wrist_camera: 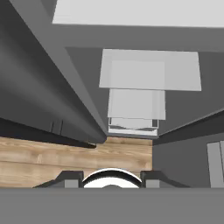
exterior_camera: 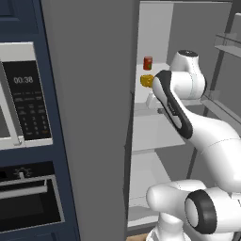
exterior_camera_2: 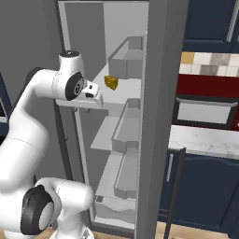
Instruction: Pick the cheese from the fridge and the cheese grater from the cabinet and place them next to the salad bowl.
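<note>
Evidently my claw (exterior_camera_2: pixel 93 95) hangs wide open and empty beside the tall grey fridge's (exterior_camera_2: pixel 154 116) pale shelf; the small yellow-orange holed cheese wedge (exterior_camera_2: pixel 111 82) sits just beyond, near a small red can (exterior_camera: pixel 148 62), awaiting pickup.

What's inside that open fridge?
On one fridge shelf sit a yellow cheese wedge and a small red can. The robot's arm covers part of that shelf.

flat even rendered light, soft blur
</note>
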Tool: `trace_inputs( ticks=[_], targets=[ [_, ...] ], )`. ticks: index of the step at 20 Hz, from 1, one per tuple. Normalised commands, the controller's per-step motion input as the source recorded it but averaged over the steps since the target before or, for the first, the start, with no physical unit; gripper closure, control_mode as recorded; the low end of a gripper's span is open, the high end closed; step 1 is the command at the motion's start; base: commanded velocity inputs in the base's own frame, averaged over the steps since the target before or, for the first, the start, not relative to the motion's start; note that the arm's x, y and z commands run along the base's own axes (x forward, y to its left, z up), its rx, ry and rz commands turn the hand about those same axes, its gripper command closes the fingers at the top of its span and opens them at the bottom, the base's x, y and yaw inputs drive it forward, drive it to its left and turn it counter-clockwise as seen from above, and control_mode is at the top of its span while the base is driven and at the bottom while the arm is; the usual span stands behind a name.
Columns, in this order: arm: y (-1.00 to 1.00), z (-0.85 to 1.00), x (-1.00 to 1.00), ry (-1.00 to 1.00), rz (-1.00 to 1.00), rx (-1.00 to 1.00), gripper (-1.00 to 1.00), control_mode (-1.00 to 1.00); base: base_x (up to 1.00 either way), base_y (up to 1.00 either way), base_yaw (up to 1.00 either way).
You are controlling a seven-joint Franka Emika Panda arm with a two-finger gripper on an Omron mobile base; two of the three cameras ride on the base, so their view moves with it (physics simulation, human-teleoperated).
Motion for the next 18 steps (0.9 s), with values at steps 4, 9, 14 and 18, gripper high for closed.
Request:
trace_inputs(
  ticks=[4, 9, 14, 18],
  targets=[
    [0.0, -0.02, 0.0, -0.05, 0.0, 0.0, -1.0, -1.0, 0.0, 0.0, 0.0],
    [-0.03, 0.11, 0.0, -0.39, 0.0, 0.0, -1.0, -1.0, 0.0, 0.0, 0.0],
    [-0.08, 0.32, 0.07, -0.33, 0.0, 0.0, -1.0, -1.0, 0.0, 0.0, 0.0],
    [-0.15, 0.35, 0.14, -0.2, 0.0, 0.0, -1.0, -1.0, 0.0, 0.0, 0.0]
  ],
)
